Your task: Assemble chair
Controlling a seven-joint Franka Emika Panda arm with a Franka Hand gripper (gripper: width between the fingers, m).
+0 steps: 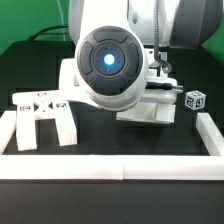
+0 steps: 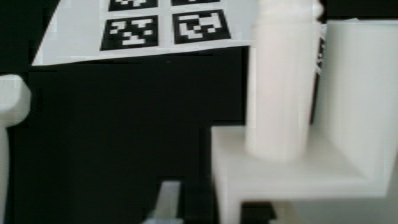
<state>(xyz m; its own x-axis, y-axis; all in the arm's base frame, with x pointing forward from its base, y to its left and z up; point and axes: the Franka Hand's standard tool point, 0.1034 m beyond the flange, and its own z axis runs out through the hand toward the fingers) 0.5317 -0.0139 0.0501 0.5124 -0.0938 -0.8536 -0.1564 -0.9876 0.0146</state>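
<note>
Behind the arm's round joint: the partly built chair [image 1: 150, 108] sits on the black table [image 1: 120, 140], half hidden from me by the arm [image 1: 108, 62].
Gripper [image 1: 160, 76]: it hangs right over that assembly — from neither view can I tell whether the claw is spread, pressed together or pinching a part.
Wrist view: an upright white post [image 2: 285, 80] stands on a flat slab [image 2: 294, 175], and the marker board [image 2: 169, 28] lies beyond it on the dark table.
Loose parts: the leg frame [image 1: 45, 115] lies well apart, toward the exterior view's left. A small tagged block [image 1: 196, 99] sits at the exterior view's right, near the low border wall [image 1: 110, 168].
Step in hand, as I judge it: seating the post on the slab, or letting go of it.
How I would do it well: hold the post plumb, ease off without dragging it sideways, lift straight up — then check that it stands alone before fetching another part.
Risk: a sideways nudge could tilt the post or shift the slab under it.
</note>
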